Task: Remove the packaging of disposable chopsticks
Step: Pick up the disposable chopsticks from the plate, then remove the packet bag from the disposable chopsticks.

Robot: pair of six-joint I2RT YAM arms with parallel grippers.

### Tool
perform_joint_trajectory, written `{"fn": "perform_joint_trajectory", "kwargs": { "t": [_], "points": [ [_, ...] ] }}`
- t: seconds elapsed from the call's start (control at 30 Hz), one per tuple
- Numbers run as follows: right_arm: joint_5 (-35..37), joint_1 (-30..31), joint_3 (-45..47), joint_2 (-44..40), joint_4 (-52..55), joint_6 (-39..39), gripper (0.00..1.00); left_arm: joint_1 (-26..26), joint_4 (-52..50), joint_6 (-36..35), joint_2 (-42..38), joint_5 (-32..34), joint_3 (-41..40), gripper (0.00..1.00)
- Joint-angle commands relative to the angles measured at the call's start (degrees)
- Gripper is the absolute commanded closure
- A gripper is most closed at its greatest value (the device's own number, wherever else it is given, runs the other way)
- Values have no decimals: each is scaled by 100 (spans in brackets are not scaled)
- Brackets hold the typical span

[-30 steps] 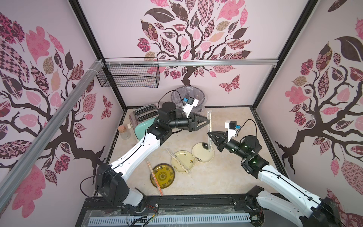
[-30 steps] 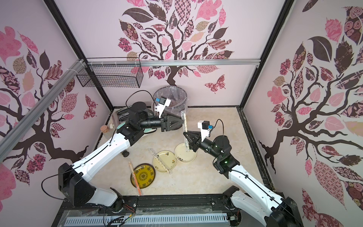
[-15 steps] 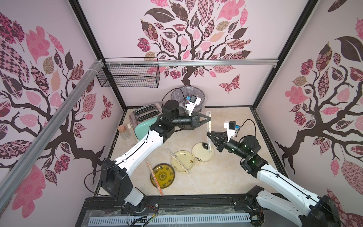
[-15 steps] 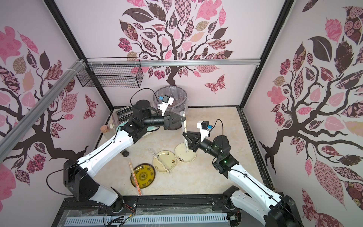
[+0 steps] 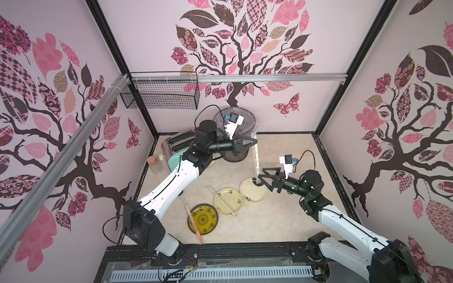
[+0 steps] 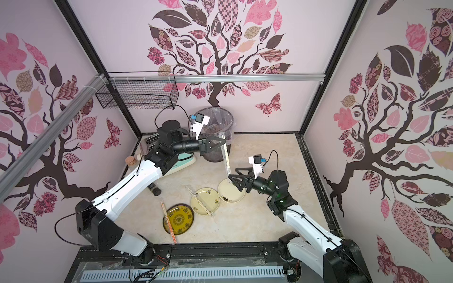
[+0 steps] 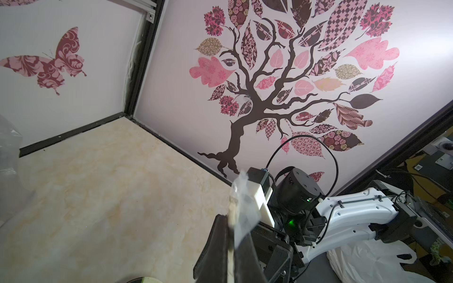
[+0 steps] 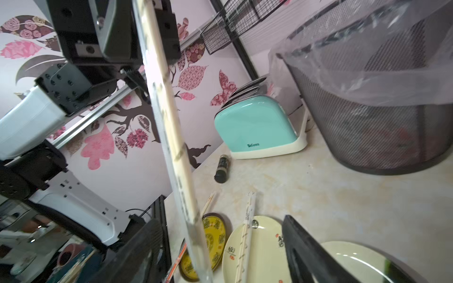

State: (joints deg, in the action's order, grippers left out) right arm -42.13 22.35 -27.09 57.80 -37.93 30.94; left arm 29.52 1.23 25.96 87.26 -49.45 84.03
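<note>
Your left gripper is clamping tight on the upper end of one clear-whitish sleeve. In the left wrist view its crumpled tip is poking out past the closed fingers. I cannot tell whether that pinch is also catching the wood inside. Your right gripper is standing with jaws wide around the lower end and gripping nothing. In the right wrist view the sleeve is running much nearer one finger than the other.

So the chopsticks inside are hanging from a single grip. If that grip is biting plastic alone, you are risking the pair sliding out below, dropping onto the cream plate and skidding off across the table. If it is biting wood too, a pull from below is more likely to stretch or tear the film than to strip it. By closing the right jaws off-centre, you are also risking a nudge that swings the sleeve out of the gap.

Further out in a top view, the bin is standing at eleven o'clock from the cream plate. It is close beside the held end, so a swing could snag its liner. At eight o'clock from the cream plate, a second wrapped pair is lying across the middle plate. At eight o'clock again from there, the orange-red pair is lying over the dark plate.
</note>
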Motion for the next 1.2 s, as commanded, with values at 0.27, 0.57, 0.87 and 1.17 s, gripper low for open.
{"fn": "perform_joint_trajectory", "kwargs": {
  "t": [0.27,0.57,0.87,1.17],
  "points": [
    [-1081,-11,-760,971,-1021,430,50,-77,-190,-272,-78,-684,303,100],
    [-1074,-9,-771,1108,-1017,401,77,-68,-80,-171,32,-815,259,100],
    [-1026,-11,-642,1171,-1364,503,100,-61,-88,-143,47,-844,220,100],
    [-878,-9,-611,1120,-1432,461,100,-51,156,144,124,-766,-28,96]
  ]
}}
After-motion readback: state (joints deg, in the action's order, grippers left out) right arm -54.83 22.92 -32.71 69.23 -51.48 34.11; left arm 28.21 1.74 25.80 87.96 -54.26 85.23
